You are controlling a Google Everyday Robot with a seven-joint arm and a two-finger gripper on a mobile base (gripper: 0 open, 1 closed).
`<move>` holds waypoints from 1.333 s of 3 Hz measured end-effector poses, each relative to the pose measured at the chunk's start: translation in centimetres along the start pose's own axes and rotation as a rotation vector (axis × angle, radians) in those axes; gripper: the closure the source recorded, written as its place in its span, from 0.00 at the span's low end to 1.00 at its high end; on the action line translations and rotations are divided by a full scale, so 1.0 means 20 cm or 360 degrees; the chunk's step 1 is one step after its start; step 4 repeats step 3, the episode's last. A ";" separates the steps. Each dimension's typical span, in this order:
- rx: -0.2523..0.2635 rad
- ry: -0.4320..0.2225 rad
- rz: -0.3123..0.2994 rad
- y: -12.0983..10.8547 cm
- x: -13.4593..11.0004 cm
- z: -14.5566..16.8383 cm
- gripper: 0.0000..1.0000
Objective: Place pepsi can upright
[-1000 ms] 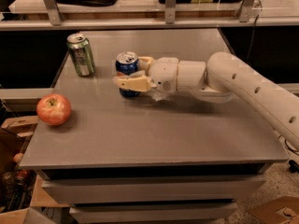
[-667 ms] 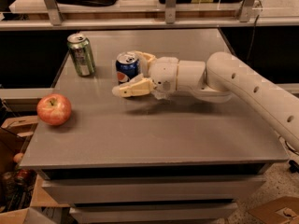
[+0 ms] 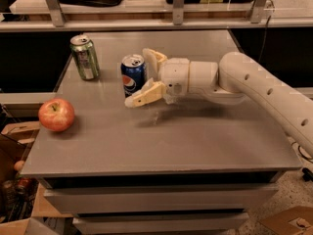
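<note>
**Pepsi can upright, fingers spread around it**

The pepsi can (image 3: 133,75) is seen standing upright on the table (image 3: 171,146), between the two fingers (image 3: 146,93) of the gripper (image 3: 139,77). The fingers are spread wide and nothing is clamped; whether either one touches the can cannot be told. The placing step is judged to be nearly done. A straight retreat away from the can is called for next, so that it is not clipped and toppled. The can is dark blue, with a silver top and its round red-white-blue logo facing forward. A green-and-silver can (image 3: 84,57) and an apple (image 3: 56,115) lie well beyond the fingertips.
</note>
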State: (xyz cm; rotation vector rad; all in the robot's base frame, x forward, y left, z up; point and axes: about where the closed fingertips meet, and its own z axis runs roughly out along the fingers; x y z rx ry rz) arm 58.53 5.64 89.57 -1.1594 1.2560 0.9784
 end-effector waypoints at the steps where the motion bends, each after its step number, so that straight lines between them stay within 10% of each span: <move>1: -0.0050 0.0011 -0.0026 -0.01 -0.01 -0.04 0.00; 4: -0.0134 0.0014 -0.0058 -0.03 -0.03 -0.11 0.00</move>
